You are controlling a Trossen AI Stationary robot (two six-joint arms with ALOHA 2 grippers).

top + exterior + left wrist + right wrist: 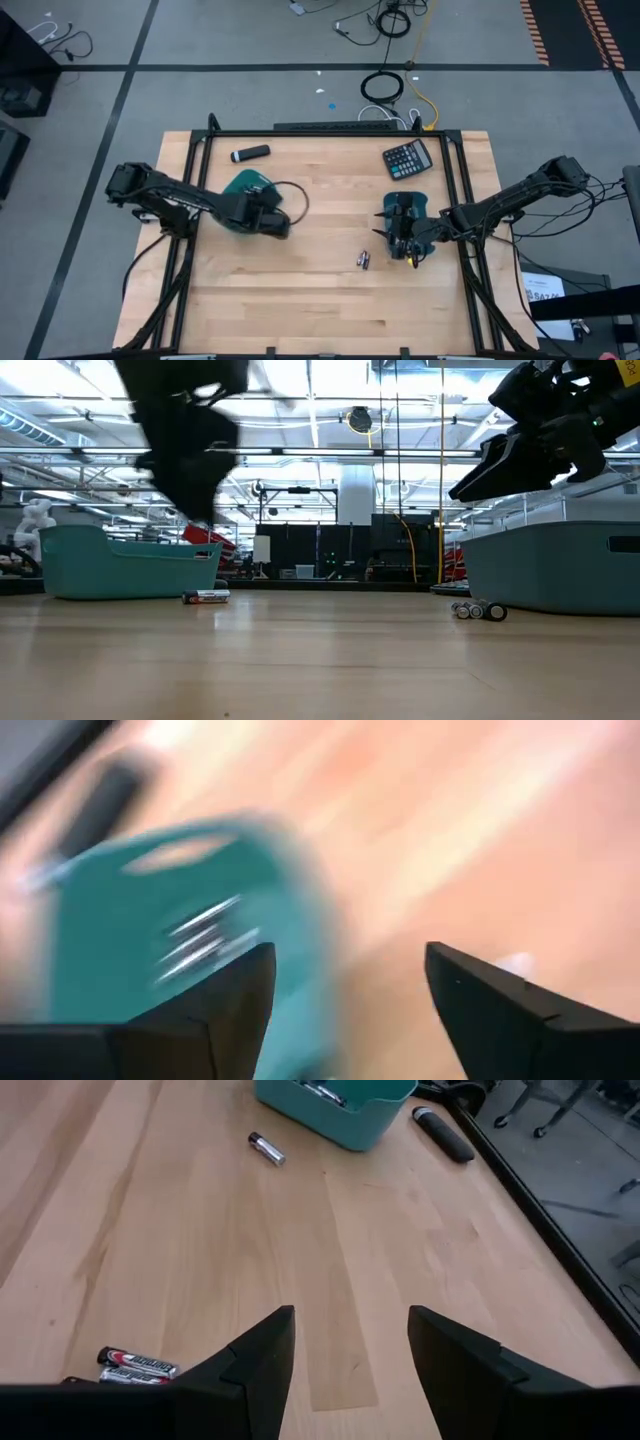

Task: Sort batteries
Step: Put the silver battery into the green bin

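So the left arm reaches in from the table's left edge with its elbow bent, and the left gripper point(268, 214) hangs right over the left teal tray point(243, 186), fingers spread apart with nothing between them; its wrist view is smeared, but you can make out silvery batteries point(205, 935) lying inside that tray. The right arm stretches in from the right side, long and nearly straight, with the right gripper point(403, 238) over the right teal tray point(405, 199) near the table's right edge, jaws also open and empty. Loose cells are still out on the wood: a small pair point(364, 260) sits just left of the right tray, touching each other side by side, and one silvery battery point(267, 1148) lies alone near the left tray. A black marker-like cylinder point(250, 153) sits toward the far edge, and a black calculator point(408, 158) rests beyond the right tray.
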